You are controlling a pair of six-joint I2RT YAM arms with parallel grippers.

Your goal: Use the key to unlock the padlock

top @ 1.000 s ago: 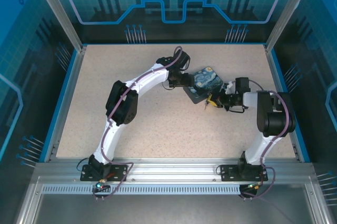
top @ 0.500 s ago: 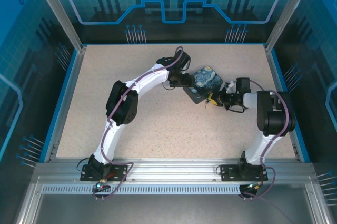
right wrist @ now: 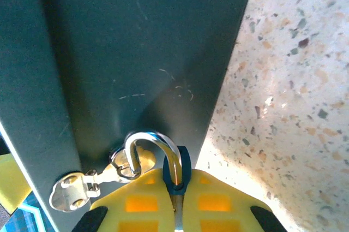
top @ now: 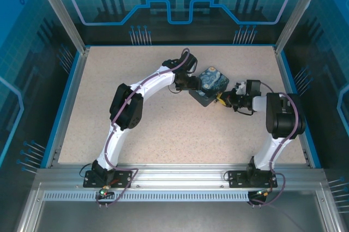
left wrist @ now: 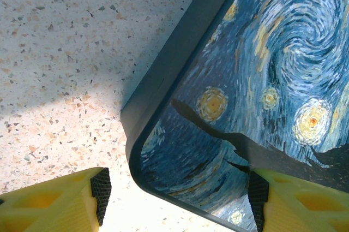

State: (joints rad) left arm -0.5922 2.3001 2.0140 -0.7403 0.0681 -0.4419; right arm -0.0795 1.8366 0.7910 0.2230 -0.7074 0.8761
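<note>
right jaws are clamping the small silver-shackled padlock [right wrist: 172,164] on the dark-blue starry-night box [left wrist: 262,79]. left jaws, apart, are straddling its corner.

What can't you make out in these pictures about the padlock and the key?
Padlock body: right wrist view, hidden inside the shut right tool; just its loop sticks out.
Key: too small in the top view, not identifiable close up.
Whether the left tool touches the box: left wrist view, bottom edge cuts off the fingers.
</note>
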